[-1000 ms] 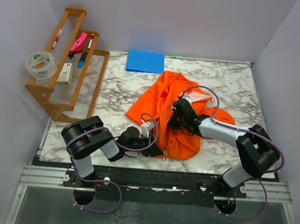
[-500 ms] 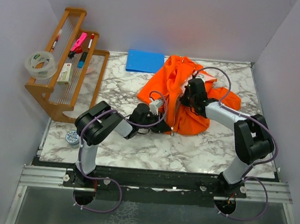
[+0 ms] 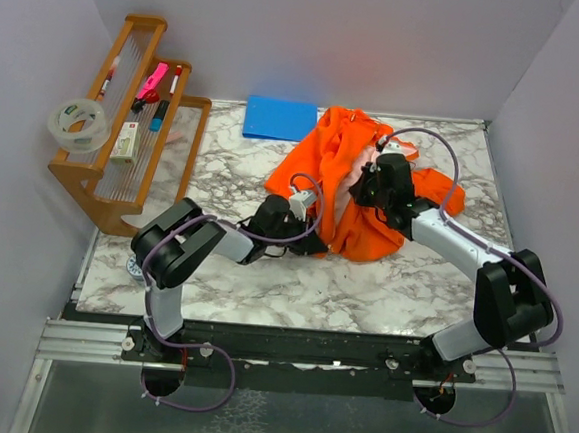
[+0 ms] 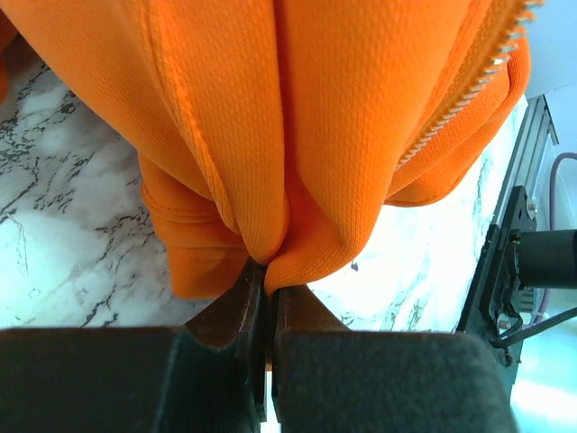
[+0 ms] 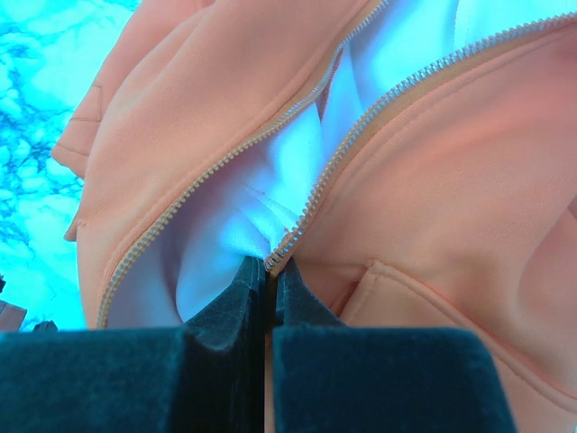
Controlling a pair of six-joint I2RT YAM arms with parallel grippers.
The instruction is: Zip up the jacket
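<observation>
The orange jacket [image 3: 325, 169] lies crumpled at the back middle of the marble table, its front open with pale lining showing. My left gripper [image 3: 310, 240] is shut on a fold of the jacket's lower hem [image 4: 270, 244]. My right gripper [image 3: 369, 191] is shut on the jacket's open front edge, right at the light zipper teeth [image 5: 297, 230]. In the right wrist view the two zipper strips [image 5: 225, 162] run apart from each other, with pale lining [image 5: 261, 194] between them. The zipper teeth also show at the upper right in the left wrist view [image 4: 469, 90].
A flat blue rectangle [image 3: 280, 119] lies behind the jacket. A wooden rack [image 3: 135, 134] with pens, a small box and a tape roll [image 3: 78, 125] stands at the left. A small round object [image 3: 137, 268] sits near the left arm's base. Walls close in on both sides.
Both grippers have carried the jacket away from the front edge toward the back of the table. In the last half second the right gripper moved slightly right; the jacket stayed about in place.
</observation>
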